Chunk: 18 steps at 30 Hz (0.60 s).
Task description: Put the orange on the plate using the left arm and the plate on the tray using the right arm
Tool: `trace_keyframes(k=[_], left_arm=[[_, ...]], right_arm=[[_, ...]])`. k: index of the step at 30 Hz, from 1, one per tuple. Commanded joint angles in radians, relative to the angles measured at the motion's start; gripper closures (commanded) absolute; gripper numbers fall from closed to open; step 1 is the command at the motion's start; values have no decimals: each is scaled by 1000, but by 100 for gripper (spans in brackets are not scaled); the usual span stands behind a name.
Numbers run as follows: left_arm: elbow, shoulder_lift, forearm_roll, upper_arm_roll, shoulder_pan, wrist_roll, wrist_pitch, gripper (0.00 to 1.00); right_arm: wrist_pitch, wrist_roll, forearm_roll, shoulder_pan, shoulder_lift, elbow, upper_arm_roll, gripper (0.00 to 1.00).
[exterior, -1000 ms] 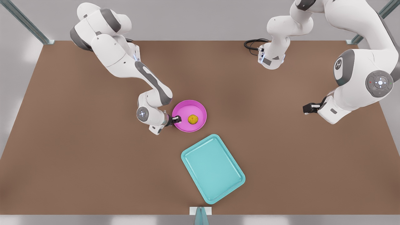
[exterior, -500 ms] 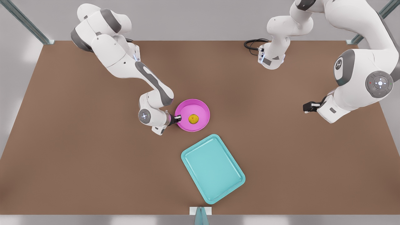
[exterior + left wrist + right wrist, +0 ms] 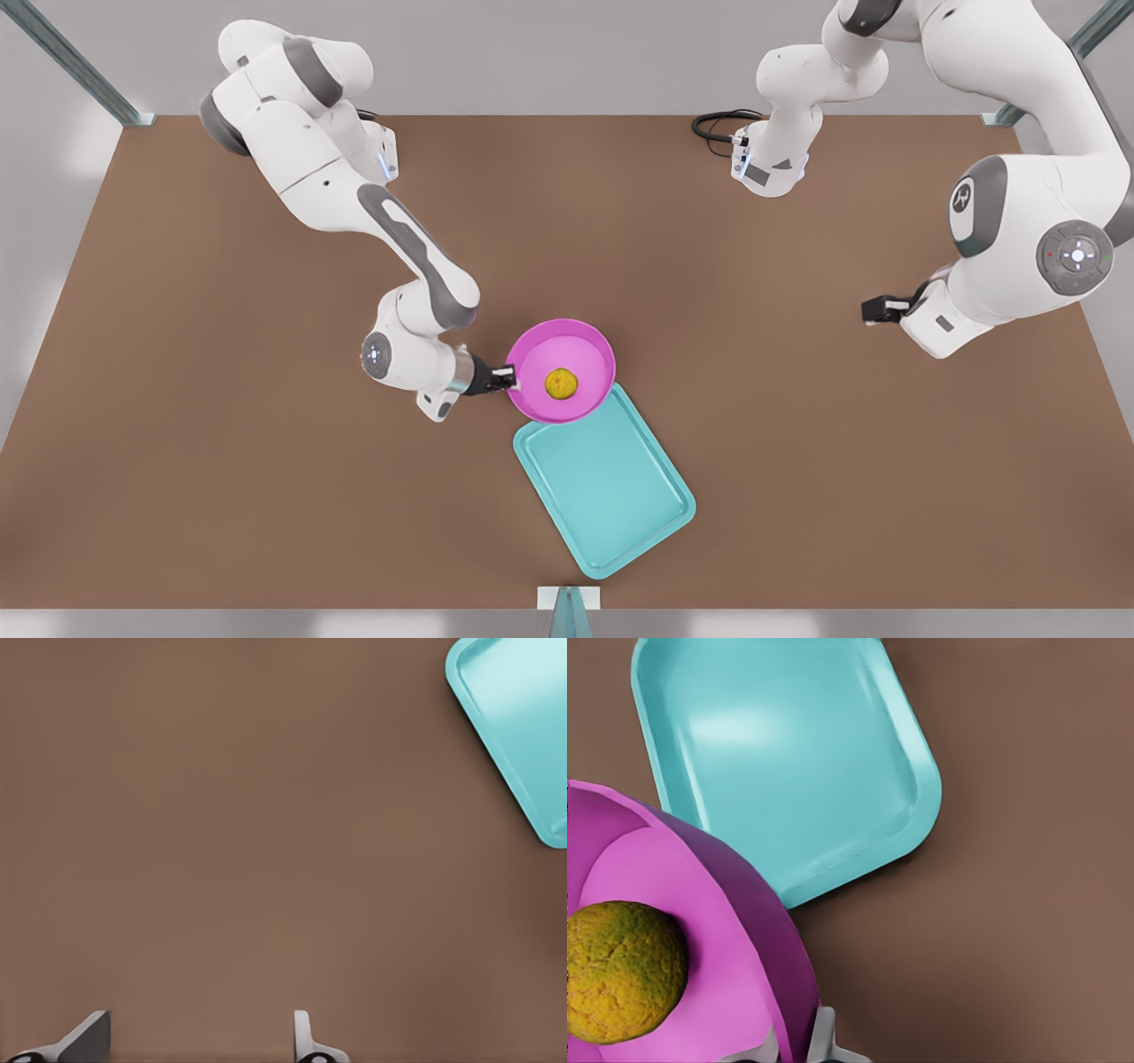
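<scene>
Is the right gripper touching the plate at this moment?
Touching. In the right wrist view the right gripper has its fingers closed over the plate rim; the front view shows it on the rim at the front view's left.

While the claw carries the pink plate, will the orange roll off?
It might roll: the orange is round and lies loose in the plate. The raised rim would probably stop it. The right claw pinches one edge only, so a tilt seems possible.
</scene>
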Motion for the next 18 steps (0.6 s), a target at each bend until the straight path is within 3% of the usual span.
trace_keyframes(k=[1, 9, 18], left_arm=[[1, 2, -5, 0, 0, 14, 4, 0], [-4, -3, -6, 8, -1, 22, -57, 0], [1, -12, -26, 9, -4, 6, -63, 0]], right_arm=[[136, 208, 19, 21, 32, 31, -3, 79], [273, 449, 27, 103, 195, 264, -75, 79], [273, 463, 24, 134, 273, 346, -92, 79]])
